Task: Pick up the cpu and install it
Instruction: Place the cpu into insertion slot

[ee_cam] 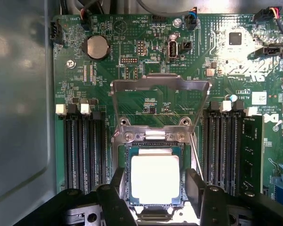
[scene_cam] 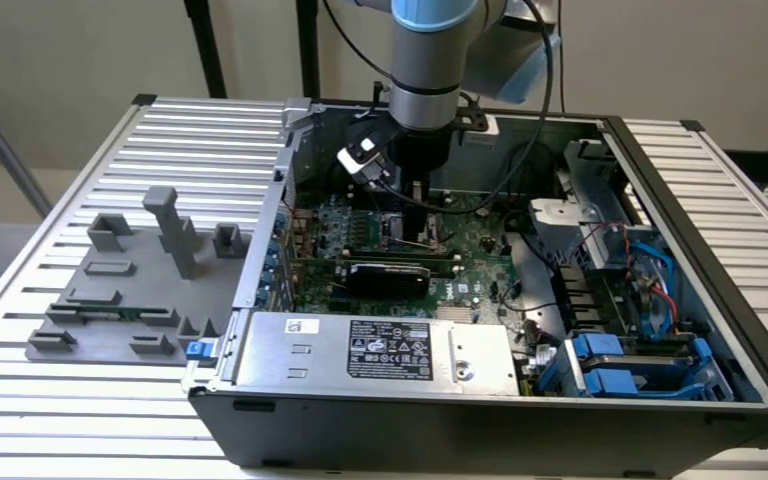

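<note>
Slats of pale ribbed metal across the table (scene_cam: pixel 51 400) in the exterior view. On it, an open black computer case (scene_cam: pixel 491 440), boxy and sharp-cornered. Just beside the case at the exterior view's left, a grey fixture (scene_cam: pixel 131 290) of blocky plastic posts. Inside the case: green motherboard (scene_cam: pixel 471 265) lying flat, silver power supply (scene_cam: pixel 384 350) with a dark label along the near wall, blue plastic drive caddies (scene_cam: pixel 624 365) at the exterior view's right. Arm (scene_cam: pixel 427 60) straight down through the open side, black gripper (scene_cam: pixel 415 220) low over the board (little sideways room between case wall and caddies).

From the wrist, motherboard (ee_cam: pixel 151 101) matte green and crowded with tiny parts. Round shiny coin cell (ee_cam: pixel 96 47) near one corner; long black memory slots (ee_cam: pixel 82 150) on both sides of the socket (ee_cam: pixel 153 136). Bare-metal load plate (ee_cam: pixel 160 84) standing open, a thin frame with a notched edge. cpu (ee_cam: pixel 155 176) flat in the socket: square, bright silvery lid, narrow greenish rim, edges parallel to the socket's. Gripper (ee_cam: pixel 156 186) astride the cpu, black and angular, either touching two opposite edges or just off them. Open, not clamped.
</note>
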Tool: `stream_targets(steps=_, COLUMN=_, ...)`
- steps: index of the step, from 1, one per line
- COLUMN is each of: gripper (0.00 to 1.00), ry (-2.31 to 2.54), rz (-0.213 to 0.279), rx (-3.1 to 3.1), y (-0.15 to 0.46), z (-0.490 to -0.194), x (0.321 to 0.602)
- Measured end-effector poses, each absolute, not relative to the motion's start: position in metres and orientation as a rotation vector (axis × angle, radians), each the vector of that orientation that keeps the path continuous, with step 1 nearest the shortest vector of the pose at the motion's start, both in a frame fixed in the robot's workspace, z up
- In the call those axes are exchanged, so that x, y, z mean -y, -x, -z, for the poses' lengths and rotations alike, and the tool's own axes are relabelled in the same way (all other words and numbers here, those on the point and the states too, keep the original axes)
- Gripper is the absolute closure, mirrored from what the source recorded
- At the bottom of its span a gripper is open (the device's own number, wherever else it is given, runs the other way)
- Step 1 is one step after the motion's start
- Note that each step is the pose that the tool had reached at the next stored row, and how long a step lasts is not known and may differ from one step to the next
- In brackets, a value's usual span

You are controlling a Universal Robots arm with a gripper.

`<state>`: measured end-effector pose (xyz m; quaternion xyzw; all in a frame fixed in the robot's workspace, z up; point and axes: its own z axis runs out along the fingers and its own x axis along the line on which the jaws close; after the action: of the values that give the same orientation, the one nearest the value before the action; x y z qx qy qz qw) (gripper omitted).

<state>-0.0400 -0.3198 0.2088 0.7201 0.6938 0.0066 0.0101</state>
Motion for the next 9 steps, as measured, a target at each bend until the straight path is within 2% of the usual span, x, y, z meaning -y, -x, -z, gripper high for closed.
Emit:
stream_targets(steps=3, gripper=0.4, ry=-2.248, rz=-0.02, rx=-2.166, y=0.0401, z=-0.2142, x=0.3198)
stream_targets(steps=4, gripper=0.46, ry=-2.248, rz=-0.02, rx=-2.166, y=0.0402, z=-0.2149, x=0.3198)
stream_targets(steps=5, gripper=0.46, ry=-2.248, rz=-0.021, rx=-2.166, y=0.0403, z=-0.2151, x=0.3197)
stream_targets(steps=7, gripper=0.58, ry=-2.248, rz=-0.021, rx=-2.166, y=0.0403, z=-0.2151, x=0.3197)
stream_targets(steps=8, gripper=0.58, ry=-2.248, rz=-0.021, rx=-2.166, y=0.0403, z=-0.2151, x=0.3197)
stream_targets(steps=9, gripper=0.64, ry=-2.248, rz=-0.021, rx=-2.166, y=0.0403, z=-0.2152, x=0.3198)
